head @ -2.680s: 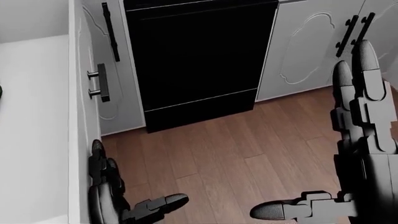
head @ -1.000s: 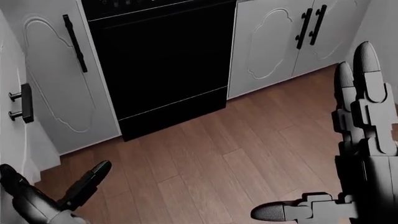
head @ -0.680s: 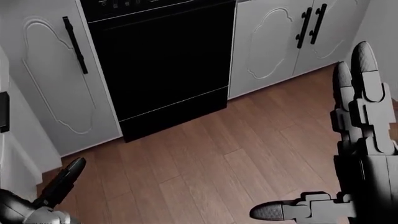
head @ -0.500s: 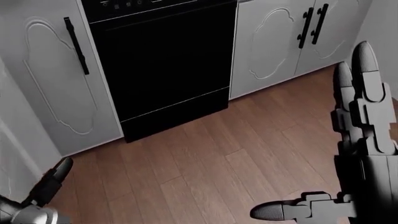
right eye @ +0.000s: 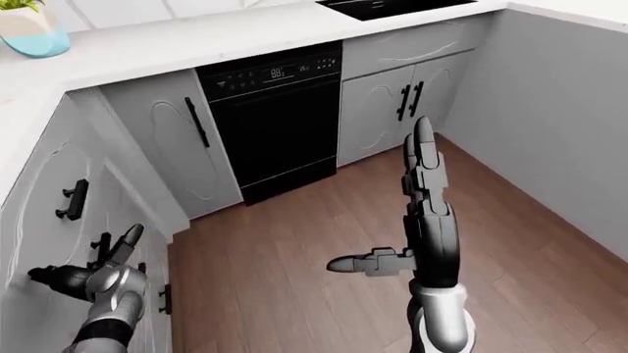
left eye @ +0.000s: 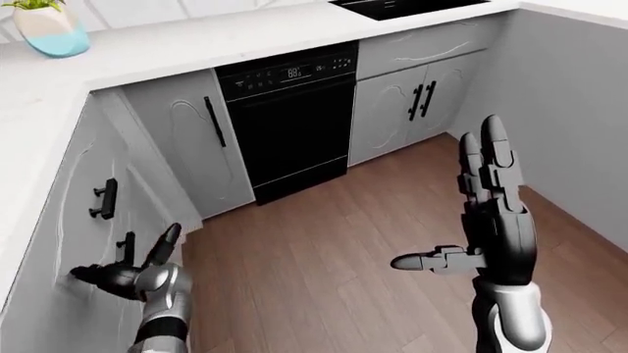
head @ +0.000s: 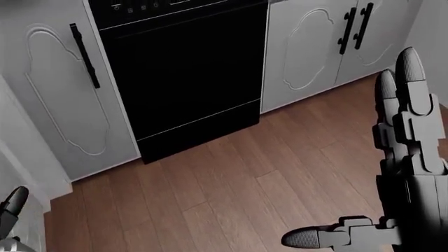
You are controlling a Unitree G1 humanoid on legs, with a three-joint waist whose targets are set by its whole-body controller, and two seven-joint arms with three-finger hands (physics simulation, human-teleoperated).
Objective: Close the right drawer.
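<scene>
your left hand (left eye: 138, 276) sits low at the left of the left-eye view, fingers spread open, one fingertip against the white drawer front (left eye: 73, 228) beside its black handles (whether that drawer is fully shut, you cannot tell). your right hand (left eye: 486, 228) is upright over the wood floor (left eye: 324, 243), fingers straight, thumb out, holding nothing.

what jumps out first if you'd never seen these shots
The black dishwasher under the white counter, top centre of the left-eye view. Next, the right hand, fingers straight and upright over the wood floor at right. At lower left, the left hand is open against the grey cabinet front.
</scene>
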